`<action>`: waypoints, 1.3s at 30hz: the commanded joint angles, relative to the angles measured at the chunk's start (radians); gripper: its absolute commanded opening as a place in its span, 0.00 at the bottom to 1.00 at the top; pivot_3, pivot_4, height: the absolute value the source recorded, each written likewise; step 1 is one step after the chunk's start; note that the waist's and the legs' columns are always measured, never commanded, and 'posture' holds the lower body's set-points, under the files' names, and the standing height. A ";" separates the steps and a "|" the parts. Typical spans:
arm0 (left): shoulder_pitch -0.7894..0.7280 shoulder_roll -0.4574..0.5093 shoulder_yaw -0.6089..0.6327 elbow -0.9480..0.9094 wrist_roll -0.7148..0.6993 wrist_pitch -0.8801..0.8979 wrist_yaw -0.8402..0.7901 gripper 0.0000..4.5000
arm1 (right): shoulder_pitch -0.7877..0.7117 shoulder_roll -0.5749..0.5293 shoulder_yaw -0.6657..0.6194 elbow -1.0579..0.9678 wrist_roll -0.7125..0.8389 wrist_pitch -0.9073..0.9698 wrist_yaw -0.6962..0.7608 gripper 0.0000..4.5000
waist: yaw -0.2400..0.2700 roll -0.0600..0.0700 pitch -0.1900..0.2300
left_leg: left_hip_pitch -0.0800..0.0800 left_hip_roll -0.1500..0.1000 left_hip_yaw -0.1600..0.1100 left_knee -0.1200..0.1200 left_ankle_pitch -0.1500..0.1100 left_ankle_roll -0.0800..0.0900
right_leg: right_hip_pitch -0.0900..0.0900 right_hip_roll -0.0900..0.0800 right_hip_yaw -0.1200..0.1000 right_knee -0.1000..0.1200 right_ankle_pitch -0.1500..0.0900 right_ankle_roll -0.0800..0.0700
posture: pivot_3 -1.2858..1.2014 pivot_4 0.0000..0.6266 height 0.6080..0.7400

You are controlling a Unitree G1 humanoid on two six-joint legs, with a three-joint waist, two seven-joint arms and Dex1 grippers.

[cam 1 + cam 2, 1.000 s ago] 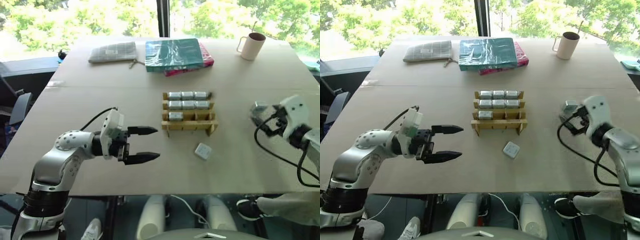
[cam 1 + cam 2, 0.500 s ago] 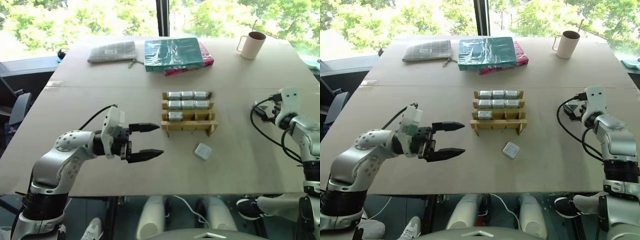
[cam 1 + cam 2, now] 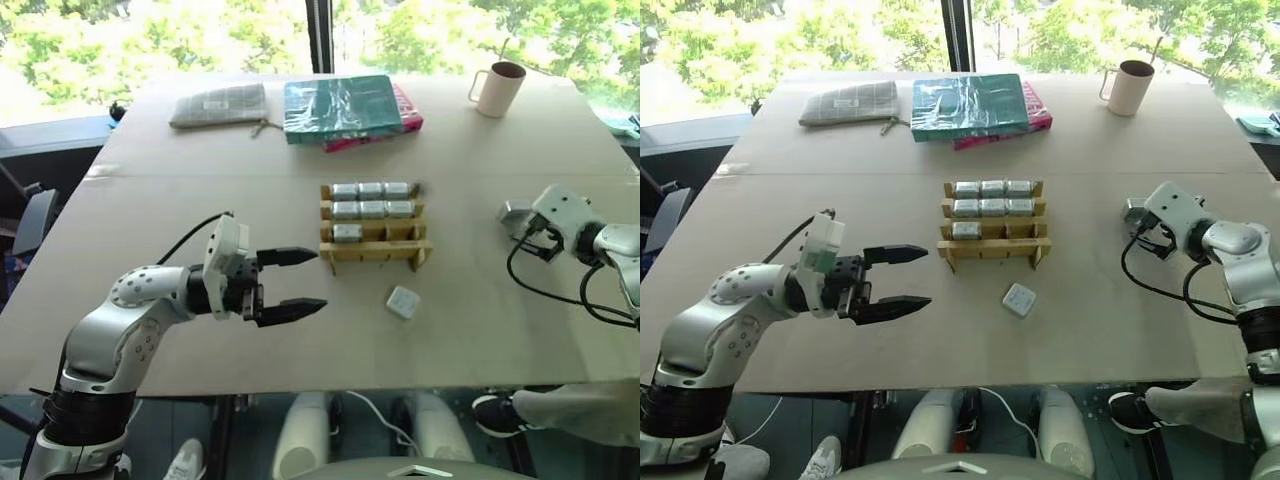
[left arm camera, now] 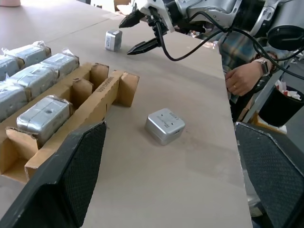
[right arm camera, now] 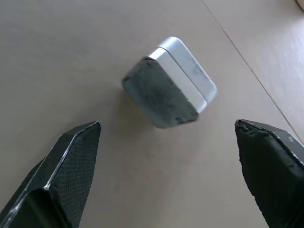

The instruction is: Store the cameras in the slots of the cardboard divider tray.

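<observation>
The cardboard divider tray [image 3: 376, 251] lies mid-table with several silver-grey cameras [image 3: 372, 190] in its far slots and one in the near row. A loose camera [image 3: 402, 302] rests just in front of the tray. Another loose camera [image 5: 171, 80] lies at the table's right, tipped on an edge. My right gripper [image 5: 167, 130] is open and points at it from close by, one finger to either side, without touching. My left gripper [image 3: 318, 279] hovers open and empty left of the tray, pointing toward it.
At the far edge are a beige mug [image 3: 500, 88], a teal book [image 3: 340, 105] on a pink one [image 3: 411, 121], and a grey pouch [image 3: 220, 103]. A person's hand [image 4: 242, 78] is just off the table's near edge, toward the right.
My right wrist has rolled and its gripper has come down to point at the loose camera on the right. The left gripper has stayed put.
</observation>
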 commanded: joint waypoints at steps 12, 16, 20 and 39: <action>0.059 -0.002 0.088 -0.111 -0.058 -0.041 0.031 0.99 | -0.358 0.056 0.082 0.544 -0.136 -0.342 0.169 1.00 | -0.003 0.000 0.000 | 0.000 0.000 0.002 0.000 0.000 0.000 | 0.000 0.000 0.001 0.000 0.002 -0.004 | 0.52 0.24 1.00; 0.062 -0.017 0.087 -0.132 -0.080 -0.037 0.050 0.99 | -0.386 0.076 0.081 0.593 -0.154 -0.355 0.162 1.00 | -0.003 0.000 0.000 | 0.000 0.000 0.002 0.000 0.000 0.000 | 0.000 -0.001 0.001 0.000 0.002 -0.004 | 0.52 0.24 1.00; 0.077 -0.032 0.083 -0.151 -0.093 -0.037 0.061 0.99 | -0.399 0.087 0.078 0.616 -0.160 -0.360 0.172 1.00 | -0.004 0.001 0.000 | 0.000 0.000 0.002 0.000 0.000 0.000 | 0.000 -0.001 0.002 0.000 0.002 -0.004 | 0.52 0.24 1.00; 0.125 -0.053 0.076 -0.155 -0.071 -0.073 0.088 1.00 | -0.393 0.090 0.022 0.541 -0.097 -0.310 0.284 0.18 | -0.007 0.001 0.000 | 0.001 0.001 0.003 0.000 0.000 -0.001 | 0.000 -0.001 0.002 0.000 0.002 -0.004 | 0.52 0.24 1.00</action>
